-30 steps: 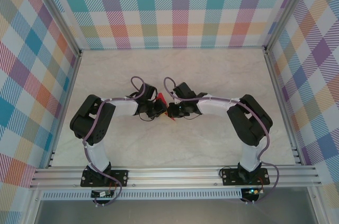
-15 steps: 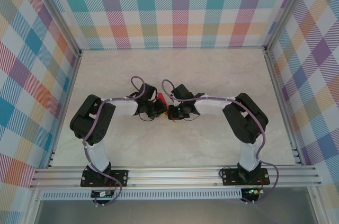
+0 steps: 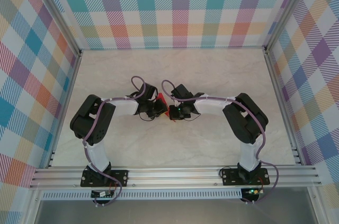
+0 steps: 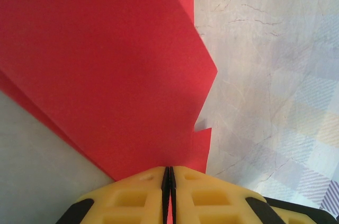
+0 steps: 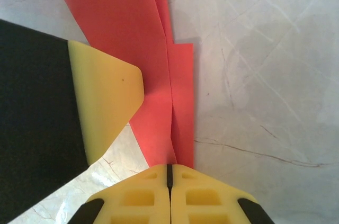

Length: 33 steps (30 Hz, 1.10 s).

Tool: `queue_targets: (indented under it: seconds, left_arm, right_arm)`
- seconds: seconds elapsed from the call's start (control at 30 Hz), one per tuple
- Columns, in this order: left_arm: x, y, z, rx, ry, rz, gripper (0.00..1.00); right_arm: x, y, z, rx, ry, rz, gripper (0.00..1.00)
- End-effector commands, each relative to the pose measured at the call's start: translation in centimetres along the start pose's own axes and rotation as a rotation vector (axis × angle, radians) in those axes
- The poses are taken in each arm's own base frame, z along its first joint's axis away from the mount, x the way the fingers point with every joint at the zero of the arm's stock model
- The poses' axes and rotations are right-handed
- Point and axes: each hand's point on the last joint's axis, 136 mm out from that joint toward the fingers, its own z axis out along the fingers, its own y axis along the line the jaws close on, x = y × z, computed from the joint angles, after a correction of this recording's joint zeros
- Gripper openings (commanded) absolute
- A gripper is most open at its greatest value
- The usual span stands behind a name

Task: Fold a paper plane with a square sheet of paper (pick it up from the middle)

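Red paper sheet (image 3: 160,97), thin, bright and partly folded into overlapping layers, sits over the middle of the pale marbled table (image 3: 212,75), caught where the two arms' wrists meet. From the top camera only small red slivers show, one behind the left gripper (image 3: 158,108) and one just beside the right gripper (image 3: 172,112). The two grippers are very close together.

In the left wrist view, the left gripper's yellow fingers (image 4: 137,192) are pressed together with only a thin dark seam between them, pinching a lower edge of the sheet. Red layers spread upward and to the left from that grip. Their right side has a stepped, jagged outline, and a darker under-layer shows along the lower left.

In the right wrist view, the right gripper's yellow fingers (image 5: 137,197) are likewise clamped tight on a narrow end of the paper, where two overlapping strips meet along a crease running up the frame. The left gripper's yellow fingertip (image 5: 108,97), with its black body behind it, comes in from the left and lies against the red surface.

Whether the sheet touches the tabletop or hangs just above it cannot be told. Pastel plaid walls (image 3: 175,7) enclose the table.
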Motion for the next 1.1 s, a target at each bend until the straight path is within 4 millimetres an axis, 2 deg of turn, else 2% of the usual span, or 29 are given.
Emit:
queue_targets:
  seconds: [0.0, 0.07, 0.23, 0.3, 0.4, 0.77, 1.07]
  left_arm:
    - [1.3, 4.2, 0.6, -0.166, 0.024, -0.038, 0.13]
    - [1.2, 4.2, 0.6, -0.165, 0.024, -0.037, 0.13]
    - [1.2, 4.2, 0.6, -0.165, 0.024, -0.036, 0.13]
    - [1.2, 4.1, 0.5, -0.163, 0.022, -0.036, 0.13]
    - [1.3, 4.1, 0.5, -0.164, 0.022, -0.035, 0.13]
    - [1.4, 4.3, 0.5, -0.166, 0.024, -0.035, 0.13]
    - [1.2, 4.4, 0.5, -0.173, 0.02, -0.035, 0.13]
  right_arm:
    - [3.1, -2.1, 0.4, 0.067, 0.104, 0.022, 0.06]
    - [2.8, -1.4, -0.1, 0.034, 0.097, 0.015, 0.06]
    - [0.7, 1.5, -2.9, -0.064, 0.007, -0.024, 0.07]
    - [0.4, 2.3, -3.2, -0.097, -0.001, -0.028, 0.08]
    - [0.6, 2.9, -2.5, -0.133, 0.027, -0.024, 0.08]
    - [2.0, 0.4, -0.3, -0.077, 0.104, 0.043, 0.08]
    - [3.4, -1.8, 0.3, 0.007, 0.144, 0.066, 0.08]
